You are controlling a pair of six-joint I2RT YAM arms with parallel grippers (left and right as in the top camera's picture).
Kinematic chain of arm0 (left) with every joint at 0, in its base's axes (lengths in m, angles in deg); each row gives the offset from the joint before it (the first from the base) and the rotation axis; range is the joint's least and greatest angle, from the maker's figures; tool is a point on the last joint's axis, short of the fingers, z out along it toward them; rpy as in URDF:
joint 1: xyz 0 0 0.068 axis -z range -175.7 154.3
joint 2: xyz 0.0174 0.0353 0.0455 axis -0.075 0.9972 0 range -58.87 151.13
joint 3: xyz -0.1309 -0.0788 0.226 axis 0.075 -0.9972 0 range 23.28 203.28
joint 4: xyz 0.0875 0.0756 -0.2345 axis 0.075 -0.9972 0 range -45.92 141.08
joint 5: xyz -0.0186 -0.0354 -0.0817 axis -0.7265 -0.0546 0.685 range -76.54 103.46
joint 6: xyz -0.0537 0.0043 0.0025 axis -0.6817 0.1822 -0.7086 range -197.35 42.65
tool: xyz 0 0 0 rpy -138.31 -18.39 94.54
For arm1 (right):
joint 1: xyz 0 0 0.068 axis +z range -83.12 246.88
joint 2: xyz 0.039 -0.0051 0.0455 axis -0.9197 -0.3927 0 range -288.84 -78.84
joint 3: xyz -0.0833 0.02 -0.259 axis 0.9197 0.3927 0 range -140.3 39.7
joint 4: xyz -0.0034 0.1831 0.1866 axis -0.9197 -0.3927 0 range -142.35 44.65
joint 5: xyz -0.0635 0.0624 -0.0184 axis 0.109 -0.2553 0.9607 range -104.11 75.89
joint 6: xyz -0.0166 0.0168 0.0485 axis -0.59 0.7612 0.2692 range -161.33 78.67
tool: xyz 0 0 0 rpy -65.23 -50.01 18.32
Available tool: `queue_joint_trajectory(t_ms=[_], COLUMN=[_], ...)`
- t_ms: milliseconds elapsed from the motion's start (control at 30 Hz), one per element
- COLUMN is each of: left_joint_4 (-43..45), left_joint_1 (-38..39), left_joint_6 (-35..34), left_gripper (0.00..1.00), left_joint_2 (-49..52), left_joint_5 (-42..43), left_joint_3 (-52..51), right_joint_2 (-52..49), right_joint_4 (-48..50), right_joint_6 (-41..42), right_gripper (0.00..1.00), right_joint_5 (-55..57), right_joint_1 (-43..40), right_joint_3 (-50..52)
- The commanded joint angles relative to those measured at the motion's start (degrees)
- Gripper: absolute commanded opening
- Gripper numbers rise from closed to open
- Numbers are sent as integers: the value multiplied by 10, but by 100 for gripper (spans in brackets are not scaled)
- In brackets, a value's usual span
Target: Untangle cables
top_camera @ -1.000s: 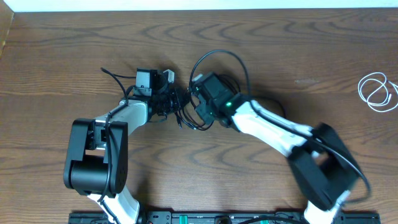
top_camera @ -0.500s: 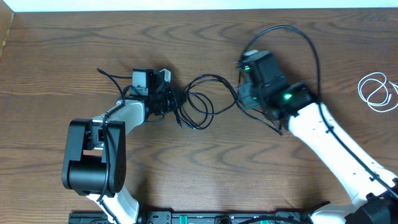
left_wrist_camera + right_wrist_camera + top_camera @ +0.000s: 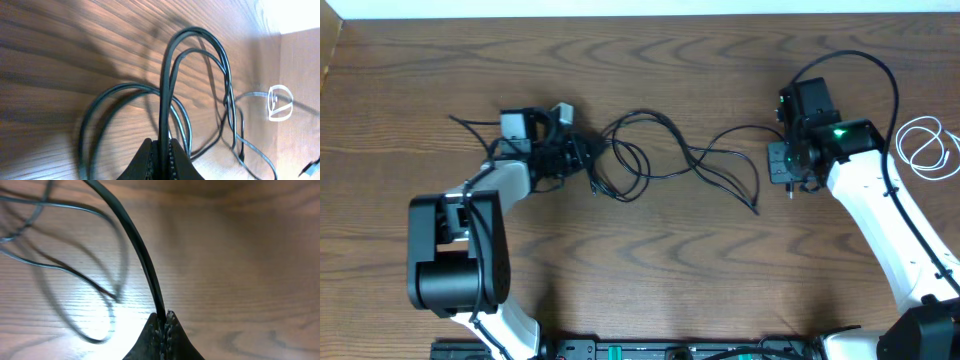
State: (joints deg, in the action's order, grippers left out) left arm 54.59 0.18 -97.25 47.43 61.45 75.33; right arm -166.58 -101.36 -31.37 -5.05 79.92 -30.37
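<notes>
Right now I am pinching the black cable [image 3: 163, 90] tight in the left jaws and the right jaws, its loops lying lengthwise along the tabletop [image 3: 640, 270] between them, bunching leftward, the white cable [image 3: 901, 140] sitting coiled by the right edge.

Overhead looks straight down, far. Wrist views look close ahead of left gripper [image 3: 161, 147] and right gripper [image 3: 164, 320]; all share black cable [image 3: 680, 160].

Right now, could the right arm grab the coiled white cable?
Probably not yet: the right gripper is shut on the black cable. The white cable lies nearby, uncovered, once it lets go.
</notes>
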Motion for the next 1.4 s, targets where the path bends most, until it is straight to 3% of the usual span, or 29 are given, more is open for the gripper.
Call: queue_joint_trajectory(t_ms=[0,267,400,533,733,933,1000,1033,1133,1200,1367], left_joint_4=[0,56,96,127,168,180,208,228,268,268,259], left_joint_1=[-40,-118,-139,-138,-132,-123,-119,-118,-115,-114,-109], left_joint_6=[-23,-173,-262,-269,-263,-259,-249,-249,-243,-232,-209], left_gripper=[8,8,8,8,8,9,22,32,76,92,93], left_joint_2=[-13,-13,-13,-13,-13,-13,-13,-13,-14,-16,-37], left_joint_5=[11,-52,-86,-82,-42,-20,24,47,88,88,88], left_joint_3=[-16,-92,-129,-137,-137,-137,-137,-137,-137,-136,-136], right_joint_2=[-5,-6,-6,-6,-6,-6,-6,-6,-6,-6,-6], right_joint_4=[-2,22,19,9,-2,25,40,46,56,54,34], right_joint_6=[15,80,97,77,-69,-100,-78,-63,-20,-5,24], right_gripper=[1,1,1,1,1,1,1,1,1,1,1], right_joint_5=[9,-7,-72,-209,-519,-517,-490,-471,-413,-376,-264], right_joint_1=[-16,-30,-30,-29,-12,17,17,17,16,16,16], right_joint_3=[30,110,144,172,200,201,201,201,201,201,201])
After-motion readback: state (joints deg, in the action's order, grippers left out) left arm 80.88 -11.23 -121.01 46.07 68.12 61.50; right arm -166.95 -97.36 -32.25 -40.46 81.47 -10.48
